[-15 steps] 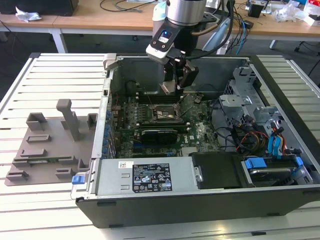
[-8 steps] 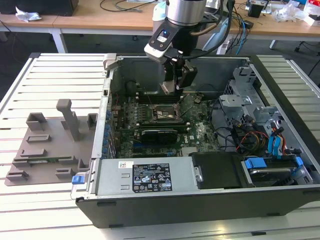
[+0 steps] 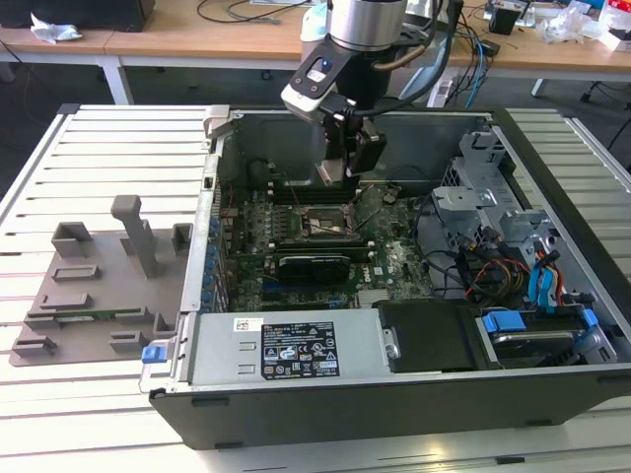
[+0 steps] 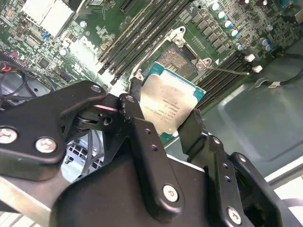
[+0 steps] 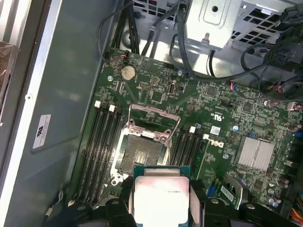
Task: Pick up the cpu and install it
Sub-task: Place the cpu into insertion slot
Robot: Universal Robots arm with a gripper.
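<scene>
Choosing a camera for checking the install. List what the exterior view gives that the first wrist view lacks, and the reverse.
Exterior view adds: the whole open computer case on a slatted table, with a grey tray at the exterior view's left. First wrist view adds: a coin battery and the bare contacts inside the socket. Both: the cpu pinched in the fingers, clear of the open socket, not seated.
</scene>
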